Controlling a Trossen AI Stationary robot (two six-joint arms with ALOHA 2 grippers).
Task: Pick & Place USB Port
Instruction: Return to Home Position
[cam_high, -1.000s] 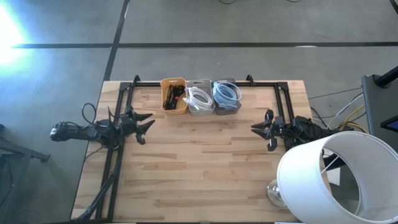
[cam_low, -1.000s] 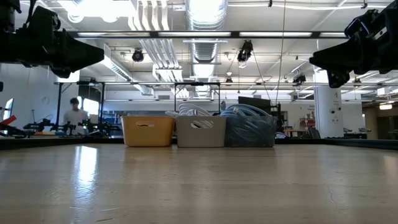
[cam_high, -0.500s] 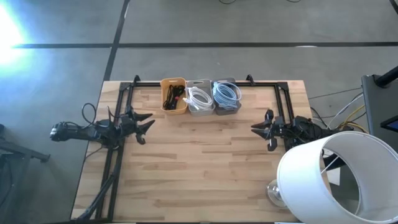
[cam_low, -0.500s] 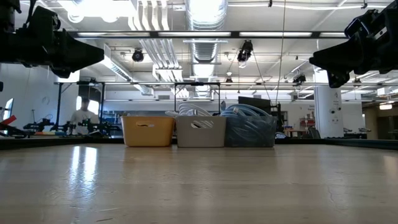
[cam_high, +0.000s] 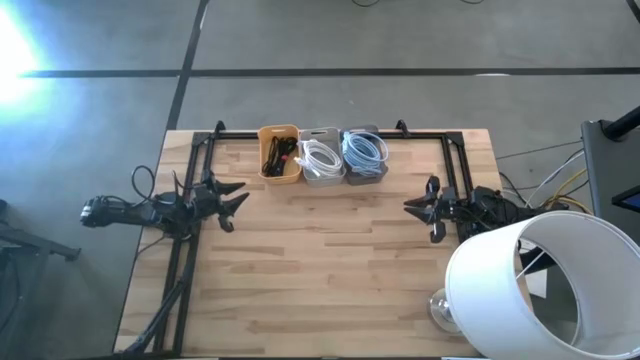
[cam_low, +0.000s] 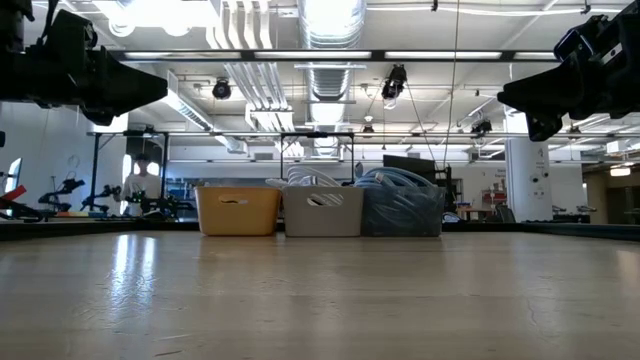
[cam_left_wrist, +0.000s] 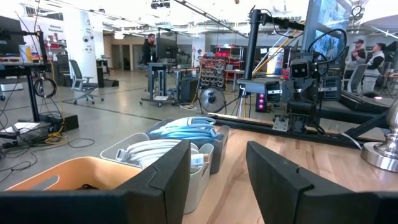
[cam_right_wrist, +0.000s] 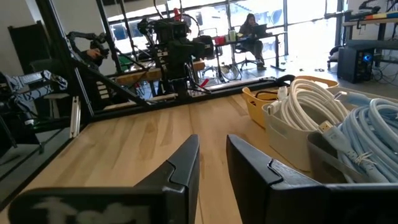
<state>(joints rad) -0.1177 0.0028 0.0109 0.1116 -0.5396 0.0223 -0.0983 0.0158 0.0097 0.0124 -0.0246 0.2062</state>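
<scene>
Closest to me, my left gripper (cam_left_wrist: 217, 168) is partly open, with a clear gap between its 2 dark fingers and nothing held in it. My right gripper (cam_right_wrist: 212, 158) shows a narrower gap, also with nothing in it. From above, the left gripper (cam_high: 238, 205) hangs over the left edge of the wooden table (cam_high: 320, 280) and the right gripper (cam_high: 425, 208) over the right edge. They are well apart and both point inward.

Neither arm has shifted over the last second, and the fingers stand as they did. I take that to mean the return to rest is finished or all but finished.

Farther along, at the back edge of the table, 3 bins stand touching in a row. The orange bin (cam_low: 237, 211) holds a few dark pieces and the white bin (cam_low: 322, 212) holds coiled white cables (cam_high: 320, 157). The blue cables (cam_high: 365, 150), which are the task's thing, lie coiled in the dark bin (cam_low: 400, 215), the one nearest my right arm. The coils rise just above its rim. The bins and their loads are unchanged too.

The only change is far off in the room behind the table. A person who stood beyond the orange bin's side has shifted a little. That has no bearing on the job, and I judge the sorting done.
</scene>
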